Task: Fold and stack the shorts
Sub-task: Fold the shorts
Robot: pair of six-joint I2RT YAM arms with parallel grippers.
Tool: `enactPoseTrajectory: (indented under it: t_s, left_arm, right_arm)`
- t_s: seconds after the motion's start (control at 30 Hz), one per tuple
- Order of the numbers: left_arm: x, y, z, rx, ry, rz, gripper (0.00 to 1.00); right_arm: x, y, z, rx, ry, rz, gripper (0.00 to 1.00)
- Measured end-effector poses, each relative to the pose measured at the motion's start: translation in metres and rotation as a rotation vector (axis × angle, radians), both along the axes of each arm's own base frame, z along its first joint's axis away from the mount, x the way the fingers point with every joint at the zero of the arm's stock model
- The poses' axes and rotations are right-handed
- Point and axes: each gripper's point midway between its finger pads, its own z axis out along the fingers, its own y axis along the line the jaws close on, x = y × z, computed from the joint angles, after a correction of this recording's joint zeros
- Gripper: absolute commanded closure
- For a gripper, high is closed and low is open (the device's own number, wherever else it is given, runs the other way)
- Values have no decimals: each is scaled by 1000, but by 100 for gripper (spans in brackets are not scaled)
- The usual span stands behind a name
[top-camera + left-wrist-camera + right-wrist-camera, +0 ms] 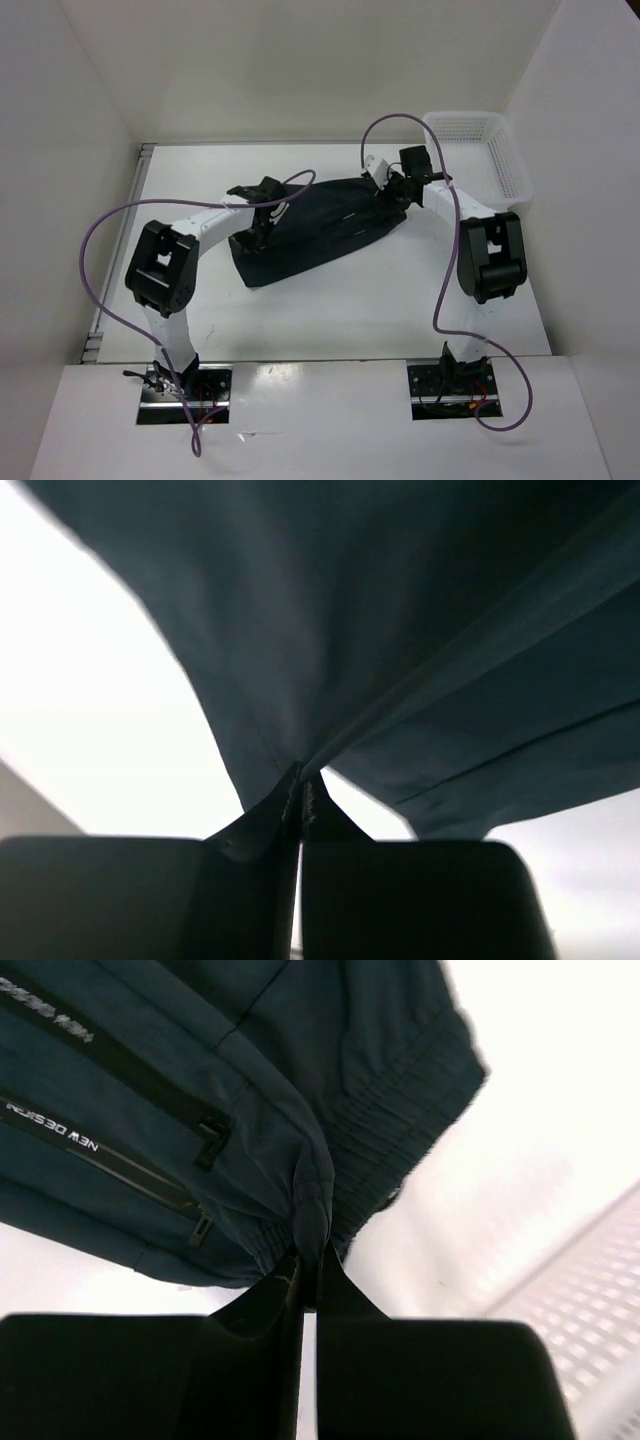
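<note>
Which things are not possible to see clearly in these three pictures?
Top view: lettering on the shorts is too small to read.
Left wrist view: the shorts are blurred and cut off by the top and right edges.
Right wrist view: the white basket is blurred and cut off by the right edge.

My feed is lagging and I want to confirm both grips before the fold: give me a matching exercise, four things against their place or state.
Things:
1. dark blue thin fabric shorts
2. white mesh plastic basket
3. left pincer
4. right pincer

Places or states:
A. shut on the gathered elastic waistband
B. at the far right corner of the table
C. shut on a plain fabric edge
D. held at both ends, mid-table

Pairs: 1-D, 2-B, 3-C, 4-A
</note>
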Motion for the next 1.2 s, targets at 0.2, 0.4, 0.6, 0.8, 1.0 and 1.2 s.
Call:
enactPoseTrajectory:
  t_s: [0.2, 0.4, 0.6, 0.8, 1.0, 1.2]
  left_arm:
    - [-6, 7, 21, 1, -53, 4, 100]
    - [-9, 11, 22, -6, -40, 15, 100]
    - [-42, -11, 9, -27, 63, -68, 82]
    - [-81, -35, 3, -114, 219, -132, 64]
    - [-132, -29, -7, -153, 406, -120, 62]
    - [-152, -25, -2, -180, 496, -94, 62]
  right_arm:
    - [-5, 0, 46, -4, -116, 52, 100]
    - [-19, -1, 47, -15, -144, 102, 100]
    - [-45, -8, 10, -48, -59, 110, 59]
    - [-41, -12, 13, -59, -70, 79, 37]
    - [-27, 19, 66, 86, -133, 95, 25]
    - [-35, 132, 109, 319, -137, 194, 58]
